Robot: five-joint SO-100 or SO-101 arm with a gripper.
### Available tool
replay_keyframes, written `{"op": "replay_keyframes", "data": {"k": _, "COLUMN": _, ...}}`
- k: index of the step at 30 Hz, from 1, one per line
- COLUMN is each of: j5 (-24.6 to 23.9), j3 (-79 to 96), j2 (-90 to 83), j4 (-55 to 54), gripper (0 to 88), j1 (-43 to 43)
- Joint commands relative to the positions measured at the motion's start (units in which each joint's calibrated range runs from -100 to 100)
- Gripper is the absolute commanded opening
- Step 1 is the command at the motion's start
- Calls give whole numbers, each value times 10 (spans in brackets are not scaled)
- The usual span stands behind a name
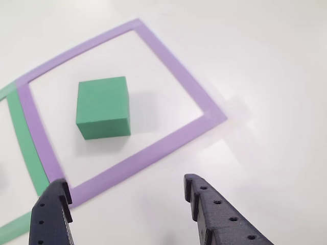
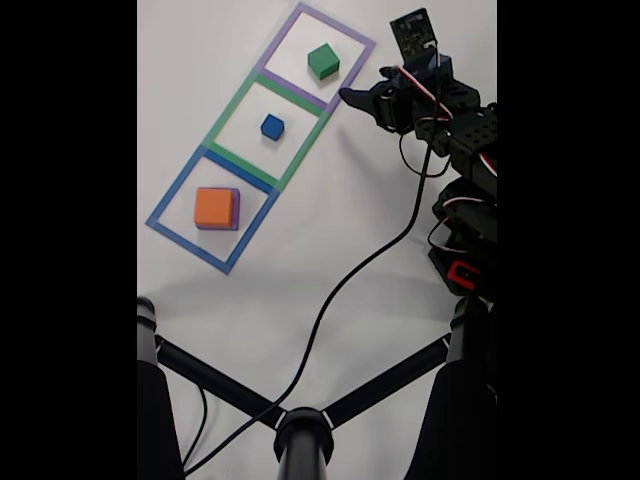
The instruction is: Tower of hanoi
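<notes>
**Four graded blocks across three taped squares, arm beside the far one**

The green block point(image 2: 323, 62) sits alone inside the purple tape square point(image 2: 364, 44), the farthest of three squares running diagonally across the white bench point(image 2: 350, 200) in the fixed view. In the other view the green block point(image 1: 103, 108) stands left of centre in that purple tape square point(image 1: 173, 64), clear of the tape on all sides. The small blue block point(image 2: 272, 127) sits alone in the middle green tape square point(image 2: 222, 118). The orange block point(image 2: 213, 207) rests on the flat purple block point(image 2: 237, 210), of which a thin edge shows, both inside the nearest blue tape square point(image 2: 172, 193). The jaws of the gripper point(image 1: 125, 196) stand apart and hold nothing, their dark tips at the bottom of the other view, just outside the purple tape. In the fixed view the gripper point(image 2: 352, 97) lies just right of the purple square. A black cable point(image 2: 345, 280) trails from the arm across the bench.
</notes>
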Motion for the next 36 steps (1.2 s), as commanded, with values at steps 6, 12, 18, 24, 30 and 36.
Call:
{"op": "replay_keyframes", "data": {"k": 6, "j5": 8, "j3": 49, "j2": 179, "j4": -310, "gripper": 282, "j1": -24}}
{"op": "replay_keyframes", "data": {"k": 12, "j5": 8, "j3": 21, "j2": 312, "j4": -428, "gripper": 282, "j1": -31}}
{"op": "replay_keyframes", "data": {"k": 18, "j5": 8, "j3": -28, "j2": 428, "j4": -509, "gripper": 283, "j1": -34}}
{"op": "replay_keyframes", "data": {"k": 24, "j5": 8, "j3": -88, "j2": 499, "j4": -532, "gripper": 283, "j1": -34}}
{"op": "replay_keyframes", "data": {"k": 30, "j5": 8, "j3": -125, "j2": 546, "j4": -548, "gripper": 283, "j1": -36}}
{"op": "replay_keyframes", "data": {"k": 36, "j5": 8, "j3": -152, "j2": 578, "j4": -556, "gripper": 284, "j1": -36}}
